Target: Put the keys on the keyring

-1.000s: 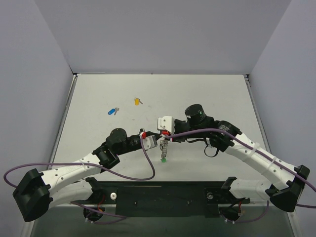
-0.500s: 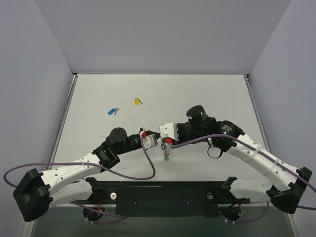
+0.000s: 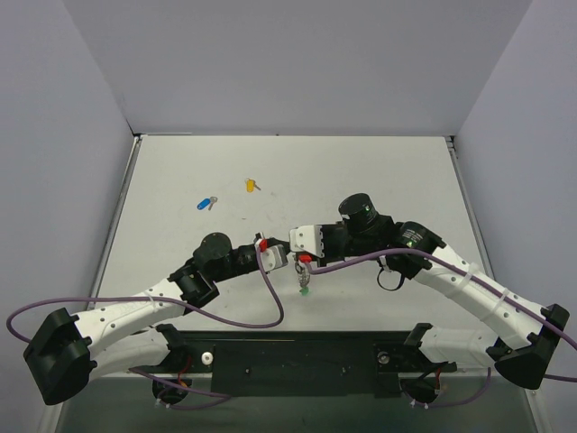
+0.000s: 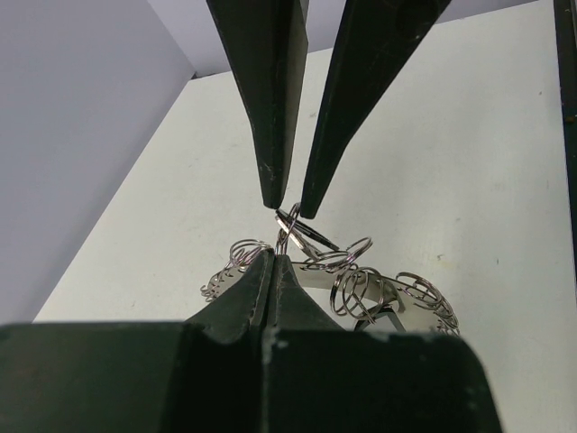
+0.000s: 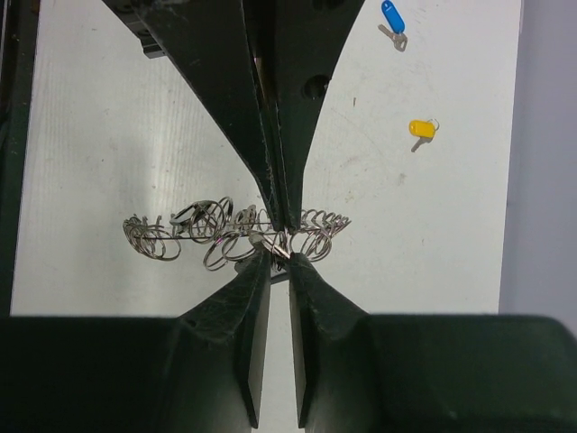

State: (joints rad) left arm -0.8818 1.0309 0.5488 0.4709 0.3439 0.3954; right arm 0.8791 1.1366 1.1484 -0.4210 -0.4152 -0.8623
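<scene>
Jaws of the left gripper [image 4: 270, 257] are clamped on the keyring [image 4: 302, 236] in its ring chain; the right gripper [image 5: 278, 255] stands narrow around it. Blue key [image 3: 206, 203] and yellow key [image 3: 251, 185] lie well apart, unthreaded; a coil must be parted next.

Blue key [image 3: 204, 204], yellow key [image 3: 250, 185] (tabletop)

The two grippers meet tip to tip above the middle of the table [image 3: 379, 171], the left gripper [image 3: 287, 256] coming from the left and the right gripper [image 3: 300, 259] from the right. Between their tips hangs a chain of rings [image 5: 236, 230], with one key [image 3: 305, 289] at its lower end, well above the table. Two more keys lie well apart from them, further back and to the left: one key [image 3: 206, 203] at left, the other [image 3: 251, 186] just right of it and a little behind.
</scene>
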